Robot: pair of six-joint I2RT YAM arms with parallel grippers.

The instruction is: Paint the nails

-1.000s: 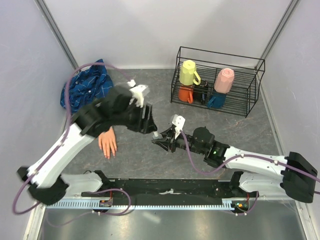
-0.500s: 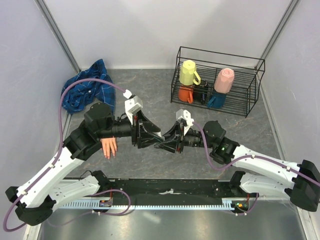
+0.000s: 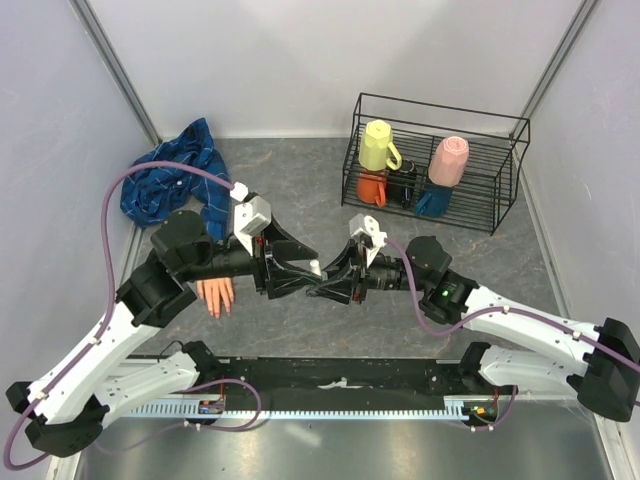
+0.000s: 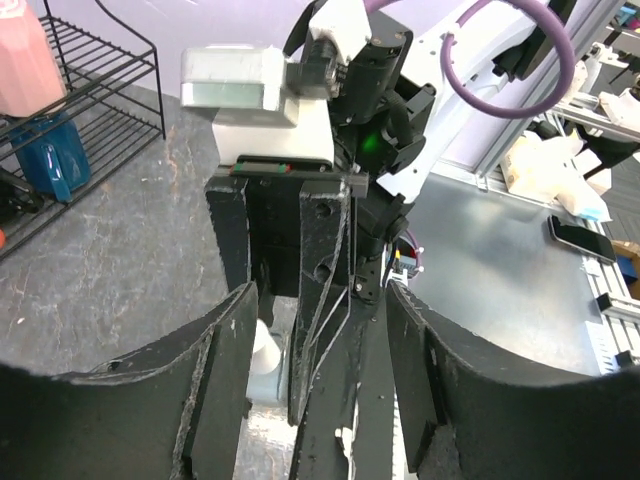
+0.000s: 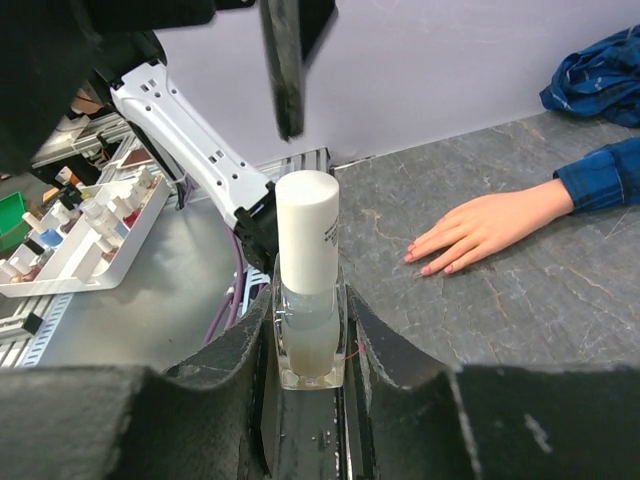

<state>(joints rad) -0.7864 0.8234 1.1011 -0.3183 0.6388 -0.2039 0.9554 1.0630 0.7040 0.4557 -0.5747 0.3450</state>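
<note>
My right gripper [image 5: 307,312] is shut on a small clear bottle [image 5: 310,335] with a tall white cap [image 5: 307,230], held upright above the table. In the top view my right gripper [image 3: 326,290] meets my left gripper [image 3: 304,278] tip to tip. My left gripper [image 4: 320,300] is open, with the white cap [image 4: 266,348] just inside its left finger. The peach mannequin hand [image 3: 215,293] lies flat, left of both grippers, sticking out of a blue plaid sleeve [image 3: 170,185]. Its pinkish nails [image 5: 432,264] show in the right wrist view. Neither gripper touches the hand.
A black wire rack [image 3: 500,215] at the back right holds a yellow mug [image 3: 377,145], a pink cup [image 3: 448,160] and darker mugs. The rack also shows in the left wrist view [image 4: 95,85]. A white tray of small bottles [image 5: 70,225] sits beyond the table's front edge.
My left arm has swung up and turned its open gripper onto the bottle's cap. My right gripper has kept the bottle and risen a little.
</note>
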